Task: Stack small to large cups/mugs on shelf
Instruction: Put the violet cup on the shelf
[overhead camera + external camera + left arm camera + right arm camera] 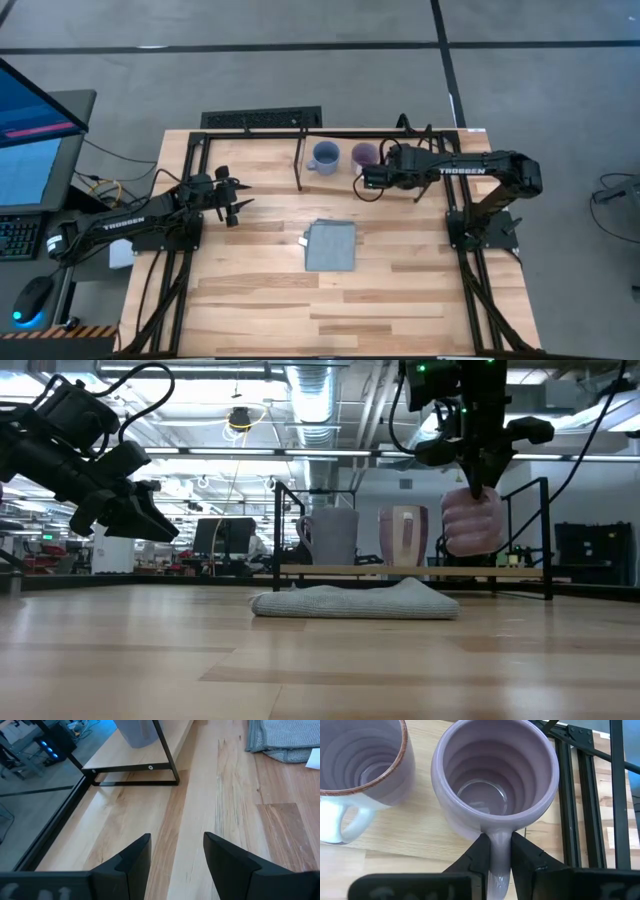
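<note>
Wooden surface (pixel 400 300) is carrying the shelf (pixel 400 571), where right claw (pixel 497 851) is pinching a purple mug (pixel 495 785) by its handle, hanging it beside two shelved mugs; left claw (pixel 175 857) is waiting released.

3 upright mugs at the shelf (pixel 330 172), far on the counter: a blue mug (pixel 323 157) left, a purple mug (pixel 364 155) beside it, another purple mug (pixel 470 525) lifted by its handle, right.

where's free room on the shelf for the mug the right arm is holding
Crowded at the wooden shelf's left end: blue mug, purple mug. The right pincer holds a light purple mug beside them. Bare board runs from there to the frame's right end.
</note>
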### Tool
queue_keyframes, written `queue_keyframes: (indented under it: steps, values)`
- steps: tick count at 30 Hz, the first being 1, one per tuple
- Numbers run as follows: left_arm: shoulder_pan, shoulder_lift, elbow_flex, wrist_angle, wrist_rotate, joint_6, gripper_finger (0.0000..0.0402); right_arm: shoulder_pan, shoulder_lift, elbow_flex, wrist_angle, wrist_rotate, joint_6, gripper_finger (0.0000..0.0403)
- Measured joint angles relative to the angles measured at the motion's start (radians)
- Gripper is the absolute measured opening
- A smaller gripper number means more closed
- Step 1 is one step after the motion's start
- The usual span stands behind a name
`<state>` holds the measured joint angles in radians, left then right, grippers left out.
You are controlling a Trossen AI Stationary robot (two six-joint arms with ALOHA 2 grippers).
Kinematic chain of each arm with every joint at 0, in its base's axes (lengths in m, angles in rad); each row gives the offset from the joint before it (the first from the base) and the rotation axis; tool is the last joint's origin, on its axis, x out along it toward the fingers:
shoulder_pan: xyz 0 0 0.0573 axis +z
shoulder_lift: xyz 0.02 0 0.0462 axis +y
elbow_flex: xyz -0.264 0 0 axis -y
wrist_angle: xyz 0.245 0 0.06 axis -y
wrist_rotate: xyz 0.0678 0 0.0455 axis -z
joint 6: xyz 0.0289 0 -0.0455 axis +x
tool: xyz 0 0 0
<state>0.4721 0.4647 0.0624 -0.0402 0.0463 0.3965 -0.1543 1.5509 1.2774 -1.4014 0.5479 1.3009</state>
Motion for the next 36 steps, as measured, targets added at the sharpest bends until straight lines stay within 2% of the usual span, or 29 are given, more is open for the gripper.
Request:
queue_keyframes:
  steps: [36]
  values:
    - [0.000, 0.000, 0.000, 0.000, 0.000, 0.000, 0.0174, 0.003, 0.010, 0.000, 0.022, 0.058, 0.000, 0.0072]
